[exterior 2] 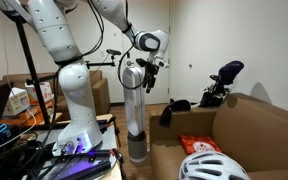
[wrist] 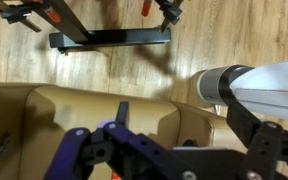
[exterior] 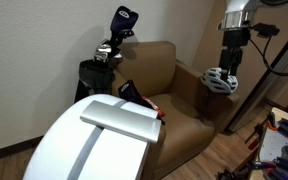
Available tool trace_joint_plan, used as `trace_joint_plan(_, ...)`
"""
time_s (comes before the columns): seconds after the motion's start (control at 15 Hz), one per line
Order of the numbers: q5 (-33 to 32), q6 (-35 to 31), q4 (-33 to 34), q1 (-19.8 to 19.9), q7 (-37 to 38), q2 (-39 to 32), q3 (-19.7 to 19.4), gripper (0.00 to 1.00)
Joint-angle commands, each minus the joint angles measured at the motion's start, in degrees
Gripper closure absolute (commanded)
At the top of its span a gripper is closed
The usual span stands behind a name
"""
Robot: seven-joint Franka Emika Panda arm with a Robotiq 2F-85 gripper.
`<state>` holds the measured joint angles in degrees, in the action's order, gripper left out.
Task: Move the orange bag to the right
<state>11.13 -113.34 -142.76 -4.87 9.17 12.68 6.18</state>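
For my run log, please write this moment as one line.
stage: before grasp | gripper: raised near armchair, fingers open, empty | orange bag: on armchair seat, untouched | white helmet: on armchair, apart from bag

No lettering reads clearly — pale markings on the orange bag (exterior 2: 199, 144) are illegible.

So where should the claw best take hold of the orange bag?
Probably from above, pinching one edge of the bag. It lies flat on the chair, so its sides offer no grip. The edge facing the helmet looks freer.
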Motion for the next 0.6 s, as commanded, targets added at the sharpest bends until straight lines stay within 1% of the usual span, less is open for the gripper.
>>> trace_joint_plan(0.0,-9.3,-1.0,6.7,0.1,-1.7,-10.9,1.3,0.0)
trace_joint_plan(0.07,-11.5,-1.5,7.6,0.2,-2.9,-13.9,1.0,0.01)
trace_joint_plan(0.27,-17.3,0.1,12.9,-0.4,-5.1,-23.5,0.4,0.0)
trace_joint_plan(0.33,-18.0,0.4,15.1,-0.6,-7.1,-27.2,0.2,0.0)
trace_joint_plan(0.4,-19.5,2.0,17.6,-0.7,-7.5,-31.0,-0.1,0.0)
trace_joint_plan(0.53,-19.6,5.5,23.4,-0.4,-10.4,-38.4,-0.9,0.0)
